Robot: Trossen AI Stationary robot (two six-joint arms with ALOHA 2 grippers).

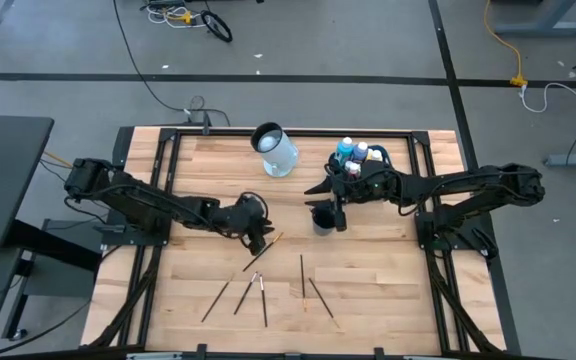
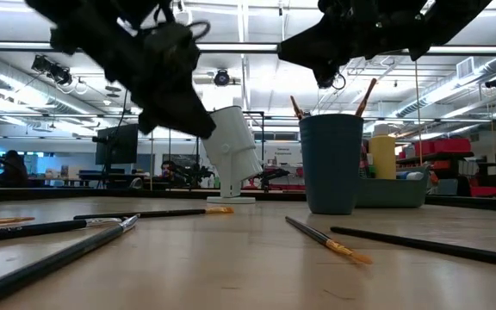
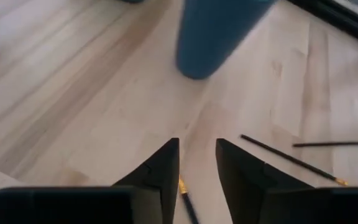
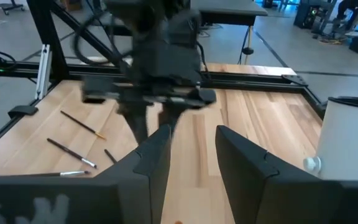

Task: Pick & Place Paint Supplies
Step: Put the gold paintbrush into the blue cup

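Note:
My left gripper (image 1: 259,237) (image 3: 197,152) hovers open above a dark-handled paintbrush (image 1: 266,250) (image 3: 187,200) that lies flat on the table; the brush shows in the gap between the fingers. My right gripper (image 1: 336,210) (image 4: 192,140) is open and hangs above the dark blue cup (image 1: 321,219) (image 2: 331,164), where two brushes (image 2: 367,95) stand. Several more brushes (image 1: 302,275) (image 2: 325,241) lie on the near part of the table. White-capped paint bottles (image 1: 348,150) stand in the teal tub (image 2: 394,191) behind the cup.
A pale-blue-and-white jug (image 1: 275,150) (image 2: 235,155) stands at the far middle of the table, left of the cup. A black frame (image 1: 173,150) runs round the wooden table top. Bare wood lies between the two grippers and along the near right side.

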